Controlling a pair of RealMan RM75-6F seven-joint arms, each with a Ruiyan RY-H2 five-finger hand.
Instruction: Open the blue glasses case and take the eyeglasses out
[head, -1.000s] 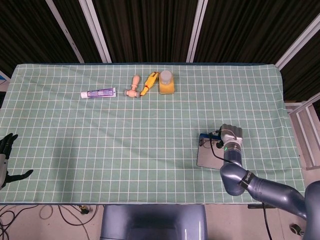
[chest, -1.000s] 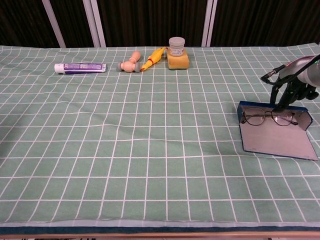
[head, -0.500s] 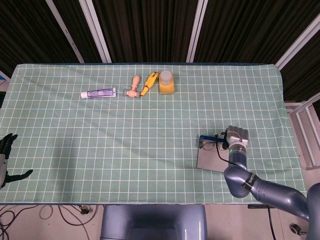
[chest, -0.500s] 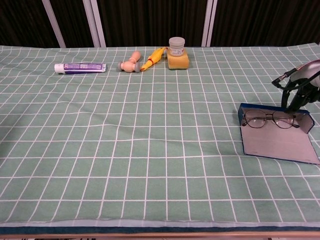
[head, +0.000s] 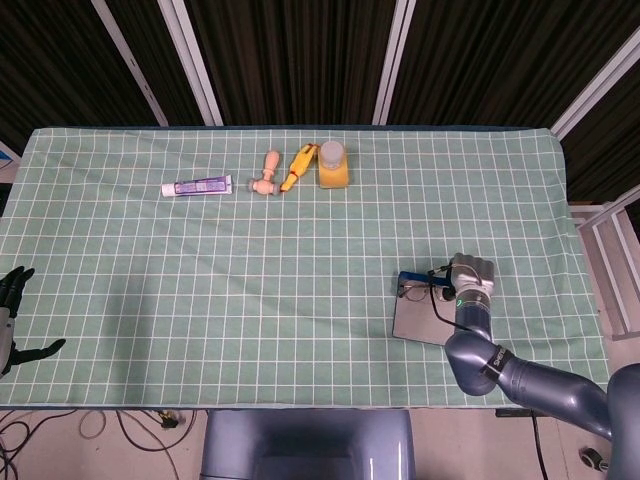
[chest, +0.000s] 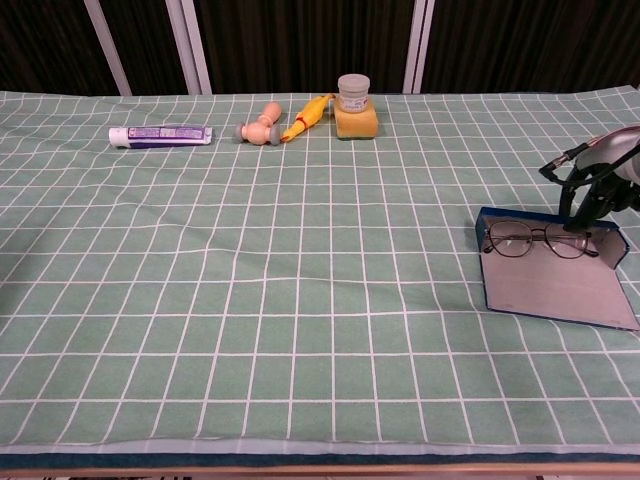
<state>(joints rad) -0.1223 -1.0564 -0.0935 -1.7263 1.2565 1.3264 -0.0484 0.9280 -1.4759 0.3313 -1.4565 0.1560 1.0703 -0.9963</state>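
A green cloth with a white grid is covering the table (chest: 300, 300), backed by dark slatted panels. At the far left edge the left hand (head: 12, 300) is hanging with fingers spread. At the right, the flat blue glasses case (chest: 550, 280) is lying open, thin wire eyeglasses (chest: 535, 240) resting inside. The right hand (chest: 600, 180) is touching its back rim, fingers astride it; whether it grips anything I cannot tell.
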